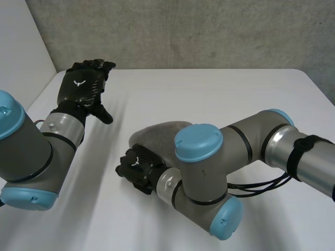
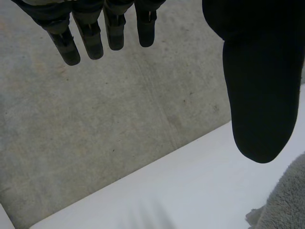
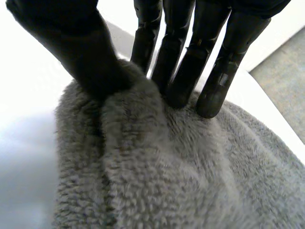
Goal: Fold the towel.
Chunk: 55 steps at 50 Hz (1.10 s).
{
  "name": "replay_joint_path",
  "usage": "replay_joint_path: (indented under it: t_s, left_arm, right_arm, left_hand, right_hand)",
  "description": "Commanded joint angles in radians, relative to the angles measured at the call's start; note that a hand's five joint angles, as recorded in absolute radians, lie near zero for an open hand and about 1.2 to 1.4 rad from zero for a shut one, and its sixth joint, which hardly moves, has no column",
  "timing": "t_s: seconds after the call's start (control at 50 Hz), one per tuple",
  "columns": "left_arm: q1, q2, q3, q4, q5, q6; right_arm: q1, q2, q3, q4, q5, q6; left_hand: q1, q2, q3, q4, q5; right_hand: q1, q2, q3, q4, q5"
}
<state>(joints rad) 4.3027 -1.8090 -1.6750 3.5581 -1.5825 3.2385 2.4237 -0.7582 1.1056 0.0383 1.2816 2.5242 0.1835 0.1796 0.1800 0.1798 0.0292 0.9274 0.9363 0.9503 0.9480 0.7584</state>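
The grey fluffy cloth towel (image 1: pixel 157 132) lies bunched near the middle of the white desk (image 1: pixel 220 99). In the head view the right arm (image 1: pixel 246 141) covers most of it, and the right hand (image 1: pixel 137 168) sits at its near edge. The right wrist view adds the grasp: thumb and straight fingers (image 3: pixel 181 71) pinch a raised ridge of towel. The left hand (image 1: pixel 84 86) hangs above the desk, apart from the towel. The left wrist view shows its fingers (image 2: pixel 95 43) straight, holding nothing, with 1 towel edge beside the thumb.

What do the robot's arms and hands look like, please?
The left arm and right arm are thick grey tubes with rounded light-blue caps. The left hand and right hand are black, with a small white winged mark on the back.
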Motion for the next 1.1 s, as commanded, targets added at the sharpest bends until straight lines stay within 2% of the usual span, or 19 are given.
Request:
replay_joint_path:
  t_s: [0.02,0.04,0.1,0.14,0.26,0.32,0.38,0.48,0.66,0.72,0.76,0.78,0.84,0.86,0.92,0.96,0.98,1.02,1.1]
  left_arm:
    - [0.002,-0.004,-0.002,-0.001,0.003,-0.011]
    - [0.002,-0.004,-0.002,-0.001,0.003,-0.011]
    - [-0.006,-0.01,-0.002,-0.001,0.003,-0.012]
    - [-0.011,-0.016,-0.003,0.001,0.003,-0.012]
    - [-0.038,-0.052,-0.002,-0.001,-0.001,-0.012]
    - [-0.092,-0.121,0.008,-0.01,-0.002,-0.009]
    - [-0.109,-0.148,0.011,-0.011,-0.002,-0.008]
    - [-0.17,-0.283,0.026,-0.021,-0.002,-0.006]
    - [-0.195,-0.351,0.074,-0.076,-0.002,-0.006]
    - [-0.195,-0.337,0.092,-0.088,-0.004,-0.006]
    - [-0.19,-0.29,0.116,-0.097,-0.004,-0.005]
    - [-0.19,-0.289,0.116,-0.097,-0.004,-0.005]
    - [-0.181,-0.158,0.159,-0.125,-0.002,-0.008]
    - [-0.181,-0.158,0.159,-0.125,-0.002,-0.008]
    - [-0.169,-0.084,0.205,-0.16,-0.005,-0.009]
    - [-0.152,-0.018,0.256,-0.227,-0.033,-0.009]
    - [-0.152,-0.018,0.256,-0.228,-0.033,-0.009]
    - [-0.14,0.022,0.313,-0.307,-0.074,-0.009]
    - [-0.13,0.036,0.354,-0.387,-0.116,-0.009]
  right_arm:
    - [-0.026,-0.154,0.101,-0.087,0.11,0.12]
    - [-0.032,-0.211,0.147,-0.112,0.119,0.155]
    - [-0.043,-0.257,0.195,-0.14,0.122,0.194]
    - [-0.106,-0.335,0.284,-0.184,0.128,0.284]
    - [-0.218,-0.385,0.355,-0.187,0.125,0.415]
    - [-0.279,-0.365,0.362,-0.167,0.116,0.493]
    - [-0.291,-0.29,0.35,-0.152,0.114,0.496]
    - [-0.295,-0.187,0.315,-0.135,0.105,0.495]
    - [-0.298,-0.133,0.275,-0.1,0.099,0.493]
    - [-0.299,-0.162,0.267,-0.098,0.097,0.496]
    - [-0.328,-0.289,0.275,-0.1,0.107,0.499]
    - [-0.328,-0.289,0.275,-0.1,0.107,0.499]
    - [-0.376,-0.455,0.28,-0.103,0.12,0.507]
    - [-0.376,-0.455,0.28,-0.103,0.12,0.507]
    - [-0.391,-0.543,0.272,-0.101,0.163,0.521]
    - [-0.435,-0.602,0.263,-0.088,0.252,0.535]
    - [-0.436,-0.602,0.263,-0.087,0.252,0.535]
    - [-0.463,-0.633,0.246,-0.043,0.321,0.533]
    - [-0.471,-0.642,0.226,0.009,0.354,0.53]
  left_hand:
    - [0.009,0.013,0.013,0.013,-0.011]
    - [0.009,0.013,0.013,0.013,-0.011]
    - [0.009,0.013,0.013,0.013,-0.011]
    - [0.007,0.01,0.01,0.01,-0.014]
    - [0.009,0.013,0.013,0.013,-0.011]
    - [0.012,0.016,0.016,0.016,-0.008]
    - [0.012,0.016,0.016,0.016,-0.008]
    - [0.012,0.016,0.016,0.016,-0.008]
    - [0.012,0.016,0.016,0.016,-0.008]
    - [0.012,0.016,0.016,0.016,-0.008]
    - [0.009,0.013,0.013,0.013,-0.011]
    - [0.009,0.013,0.013,0.013,-0.011]
    - [0.009,0.013,0.013,0.013,-0.011]
    - [0.009,0.013,0.013,0.013,-0.011]
    - [0.009,0.013,0.013,0.013,-0.011]
    - [0.009,0.013,0.013,0.013,-0.011]
    - [0.009,0.013,0.013,0.013,-0.011]
    - [0.007,0.01,0.01,0.01,-0.014]
    - [0.004,0.007,0.007,0.007,-0.017]
  right_hand:
    - [-0.753,-0.762,-0.776,-0.773,-0.758]
    - [-0.753,-0.762,-0.776,-0.773,-0.758]
    - [-0.753,-0.762,-0.776,-0.773,-0.758]
    - [-0.753,-0.762,-0.776,-0.773,-0.758]
    - [-0.753,-0.762,-0.776,-0.773,-0.758]
    - [-0.753,-0.762,-0.776,-0.773,-0.758]
    - [-0.753,-0.762,-0.776,-0.773,-0.758]
    - [-0.753,-0.762,-0.776,-0.773,-0.758]
    - [-0.753,-0.762,-0.776,-0.773,-0.758]
    - [-0.753,-0.762,-0.776,-0.773,-0.758]
    - [-0.753,-0.762,-0.776,-0.773,-0.758]
    - [-0.753,-0.762,-0.776,-0.773,-0.758]
    - [-0.753,-0.762,-0.776,-0.773,-0.758]
    - [-0.753,-0.762,-0.776,-0.773,-0.758]
    - [-0.753,-0.762,-0.776,-0.773,-0.758]
    - [-0.753,-0.762,-0.776,-0.773,-0.758]
    - [-0.753,-0.762,-0.776,-0.773,-0.758]
    - [-0.753,-0.762,-0.776,-0.773,-0.758]
    - [-0.753,-0.762,-0.776,-0.773,-0.758]
